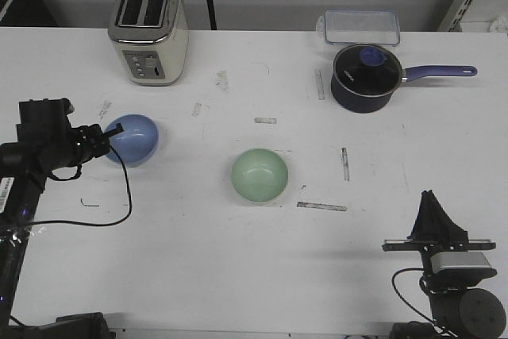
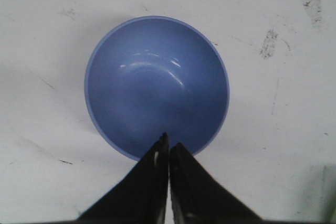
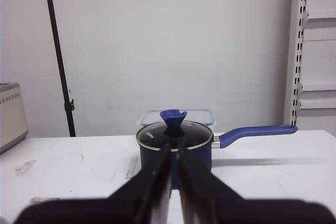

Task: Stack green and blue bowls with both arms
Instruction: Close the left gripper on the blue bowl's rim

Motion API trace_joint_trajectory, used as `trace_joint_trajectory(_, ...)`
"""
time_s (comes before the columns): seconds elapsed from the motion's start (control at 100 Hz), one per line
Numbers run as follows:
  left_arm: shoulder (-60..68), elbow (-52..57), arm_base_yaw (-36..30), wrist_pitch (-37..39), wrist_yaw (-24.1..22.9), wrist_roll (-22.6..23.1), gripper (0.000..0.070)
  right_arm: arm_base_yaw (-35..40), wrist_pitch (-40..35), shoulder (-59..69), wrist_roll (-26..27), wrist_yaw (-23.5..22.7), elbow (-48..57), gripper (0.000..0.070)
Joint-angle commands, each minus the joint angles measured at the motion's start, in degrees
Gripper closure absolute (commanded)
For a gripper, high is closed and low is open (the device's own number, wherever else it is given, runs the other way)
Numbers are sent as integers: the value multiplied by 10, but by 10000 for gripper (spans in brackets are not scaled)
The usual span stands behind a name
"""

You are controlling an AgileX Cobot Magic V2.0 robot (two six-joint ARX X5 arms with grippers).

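The blue bowl (image 1: 133, 139) sits on the white table at the left; in the left wrist view the blue bowl (image 2: 156, 85) is empty and upright. My left gripper (image 1: 111, 131) hangs over its left rim, and the left gripper (image 2: 168, 141) has its fingers pressed together, with nothing held. The green bowl (image 1: 259, 175) rests mid-table, empty, well apart from both arms. My right gripper (image 1: 432, 210) stands shut near the front right corner; in its wrist view the right gripper (image 3: 174, 149) points toward the saucepan (image 3: 175, 142).
A toaster (image 1: 148, 28) stands at the back left. A dark saucepan (image 1: 364, 77) with a glass lid and purple handle is at the back right, with a clear lidded container (image 1: 359, 28) behind it. Tape marks (image 1: 321, 206) dot the table.
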Motion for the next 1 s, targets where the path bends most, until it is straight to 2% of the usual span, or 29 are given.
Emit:
trace_joint_trajectory(0.0,17,16,17,-4,33,-21,620,1,6,-2,6,1,2,688)
trace_joint_trajectory(0.06,29,16,39,-6,41,-30,485,1,6,-2,6,1,2,688)
trace_joint_trajectory(0.11,35,16,54,-11,40,-29,416,1,6,-2,6,1,2,688)
trace_joint_trajectory(0.25,49,16,85,-12,41,-29,381,1,6,-2,6,1,2,688)
trace_joint_trajectory(0.32,58,16,98,-10,41,-29,257,1,6,-2,6,1,2,688)
trace_joint_trajectory(0.37,65,16,104,-9,41,-29,207,1,6,-2,6,1,2,688)
trace_joint_trajectory(0.6,100,16,108,16,40,-26,213,1,6,-2,6,1,2,688)
trace_joint_trajectory(0.99,162,16,77,34,39,-27,231,1,6,-2,6,1,2,688)
